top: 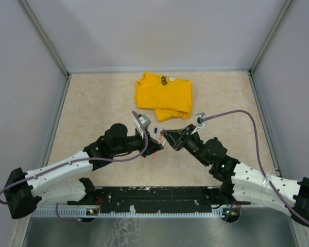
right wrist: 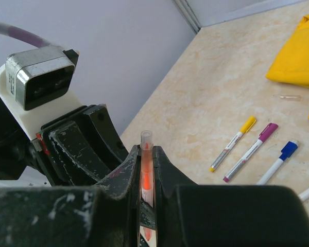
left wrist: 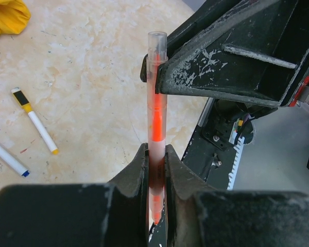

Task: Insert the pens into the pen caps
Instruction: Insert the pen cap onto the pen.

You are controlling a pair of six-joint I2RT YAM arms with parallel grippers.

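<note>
The left fingers (left wrist: 142, 160) were pressed onto the barrel of an orange pen (left wrist: 156, 121), which ran straight out between them. The right fingers (right wrist: 131, 165) were pinched on the far end of that pen, where a clear cap (left wrist: 157, 43) covered it; the cap's closed tip poked out just past them. How far the cap was seated I could not tell.

The step looked like pressing pen and cap together above the table (left wrist: 87, 77). Doing it well called for both pairs of fingers to stay on one line, pushing only along the barrel, without twisting or bending the thin pen. The grip needed to be firm enough that the barrel did not slide back through the left fingers.
</note>
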